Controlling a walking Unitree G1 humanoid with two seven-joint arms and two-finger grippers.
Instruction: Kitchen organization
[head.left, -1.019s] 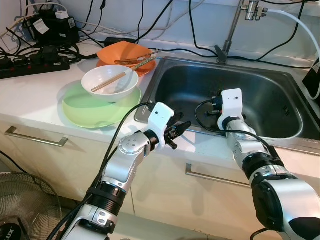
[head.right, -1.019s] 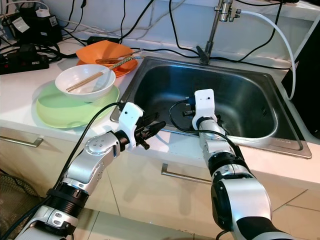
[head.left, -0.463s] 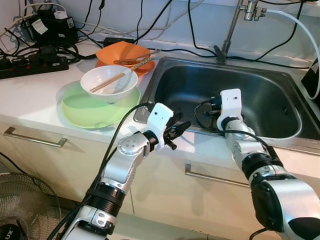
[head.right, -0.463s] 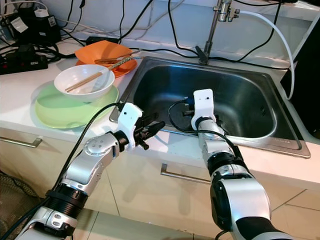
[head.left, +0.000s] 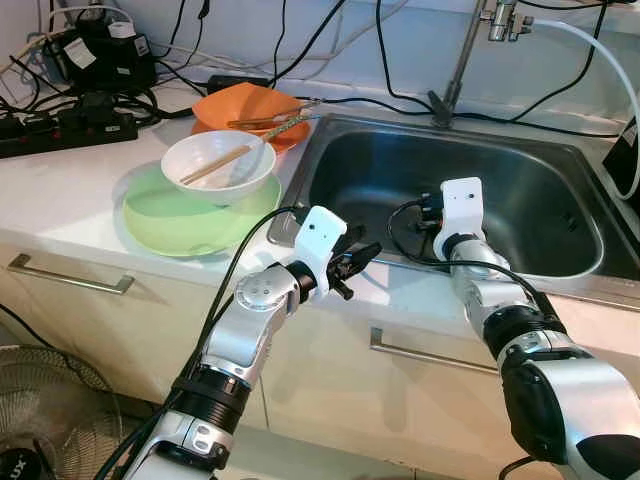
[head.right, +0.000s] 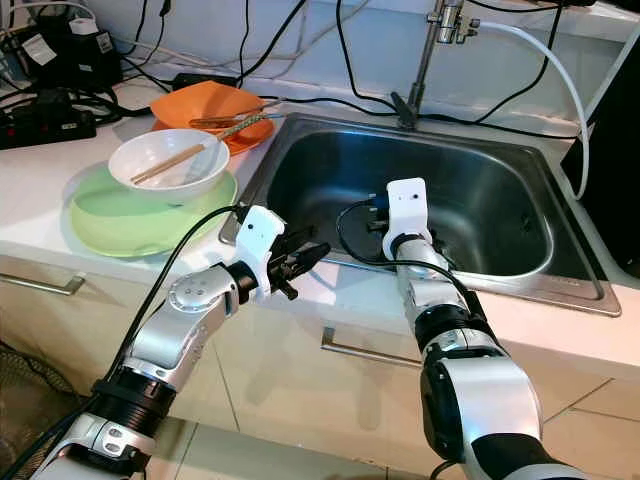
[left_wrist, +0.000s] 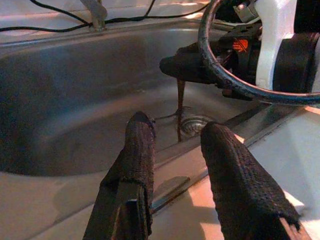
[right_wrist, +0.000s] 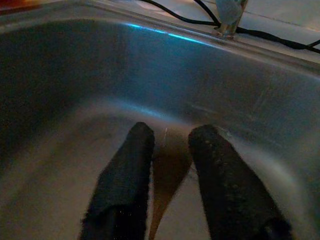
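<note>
One steel sink (head.left: 520, 190), right. One white bowl (head.left: 218, 166), one green plate (head.left: 170, 222), one orange dish (head.left: 248, 104), left. Two drawer handles (head.left: 70, 278). One tap (head.left: 462, 60), far. One fan (head.left: 40, 410), near left.

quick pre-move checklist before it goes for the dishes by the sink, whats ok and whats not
1. Left gripper free to grasp: ok, fingers apart with nothing between them, over the counter edge in front of the sink.
2. Right gripper free: not ok, fingers over the basin, thin brown utensil held.
3. White bowl reachable: ok, sits on the green plate, unobstructed.
4. Chopsticks secure: not ok, lying loose in the bowl.
5. Orange dish clear: not ok, utensils lie across it.
6. Drain clear: cannot tell.
</note>
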